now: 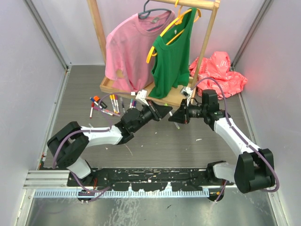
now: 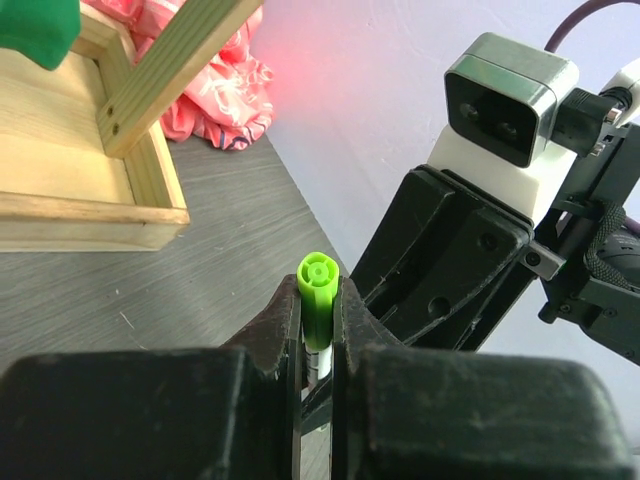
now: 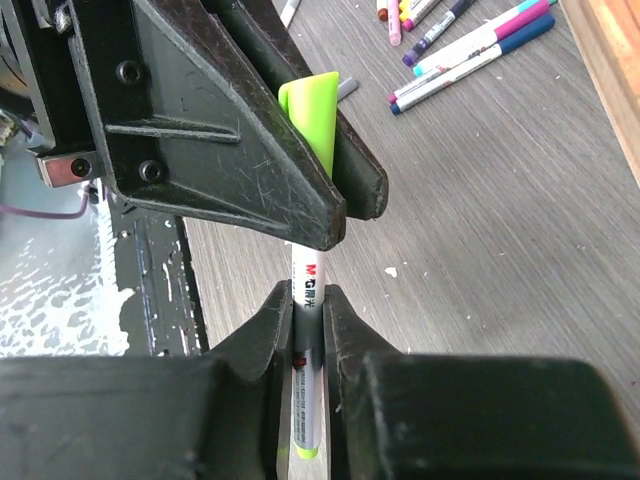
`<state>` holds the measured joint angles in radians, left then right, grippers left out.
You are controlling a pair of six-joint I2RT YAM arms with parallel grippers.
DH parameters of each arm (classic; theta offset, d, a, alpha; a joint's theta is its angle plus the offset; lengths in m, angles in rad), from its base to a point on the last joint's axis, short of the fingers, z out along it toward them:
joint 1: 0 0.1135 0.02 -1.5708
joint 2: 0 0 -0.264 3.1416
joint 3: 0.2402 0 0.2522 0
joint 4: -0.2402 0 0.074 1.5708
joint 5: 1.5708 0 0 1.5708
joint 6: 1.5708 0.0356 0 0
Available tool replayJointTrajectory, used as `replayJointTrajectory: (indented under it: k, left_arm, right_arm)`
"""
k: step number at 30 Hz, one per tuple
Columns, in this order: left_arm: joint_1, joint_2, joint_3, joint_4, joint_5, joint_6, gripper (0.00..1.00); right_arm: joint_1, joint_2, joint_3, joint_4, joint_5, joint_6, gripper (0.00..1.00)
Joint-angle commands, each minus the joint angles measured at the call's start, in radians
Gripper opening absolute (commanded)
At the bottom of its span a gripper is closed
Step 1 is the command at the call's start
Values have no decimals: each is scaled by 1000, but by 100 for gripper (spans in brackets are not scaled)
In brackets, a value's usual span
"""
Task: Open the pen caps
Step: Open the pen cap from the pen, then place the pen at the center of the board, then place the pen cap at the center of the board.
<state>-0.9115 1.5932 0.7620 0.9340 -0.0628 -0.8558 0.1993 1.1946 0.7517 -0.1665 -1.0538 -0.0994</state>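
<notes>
Left gripper (image 2: 318,335) clamped on green cap (image 2: 317,285); right gripper (image 3: 306,315) clamped on pen barrel (image 3: 305,280), above table (image 1: 160,146) centre. Pull straight apart along pen axis; avoid bending.

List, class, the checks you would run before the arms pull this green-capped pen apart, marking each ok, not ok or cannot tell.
1. Left hand shut on the green cap: ok.
2. Right hand shut on the white barrel: ok.
3. Hands facing each other, in line along the pen: ok.
4. Where cap meets barrel: cannot tell, hidden inside the left hand's grip.
5. Loose pens lie away from both hands: ok.
</notes>
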Motion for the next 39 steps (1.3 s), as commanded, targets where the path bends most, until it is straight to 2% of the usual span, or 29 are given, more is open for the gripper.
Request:
replayJointTrajectory:
  k: [1,7,12,16,20,24,27,31,36,39]
  left_arm:
    - [88,-25,14,172,-115,17,0]
    - [210,-121,-2,187,-232,22,0]
    - [238,-245,-56,163,-309,78,0]
    - [243,-334,-117,90,-263,84,0]
    - [247,-430,-209,-23,-196,78,0]
    - [249,-490,-269,-197,-142,55,0]
    - [248,-478,-269,-305,-89,41,0]
    - [248,-376,-220,-424,-20,8,0]
    - [248,-190,-78,-657,-22,-21,0]
    - [247,-101,3,-767,-54,-25,0]
  right_arm:
    - [9,40,58,-104,-50,-63,1]
    - [41,68,60,-137,-26,-103,1]
    - [73,105,75,-177,12,-142,1]
    - [74,101,80,-180,125,-166,1]
    - [74,88,80,-191,321,-211,1]
    - [73,110,73,-179,423,-197,7]
    - [74,151,82,-190,471,-191,7]
    - [73,200,84,-209,569,-192,4]
    - [75,239,66,-197,715,-147,4]
    - [76,252,64,-190,751,-121,4]
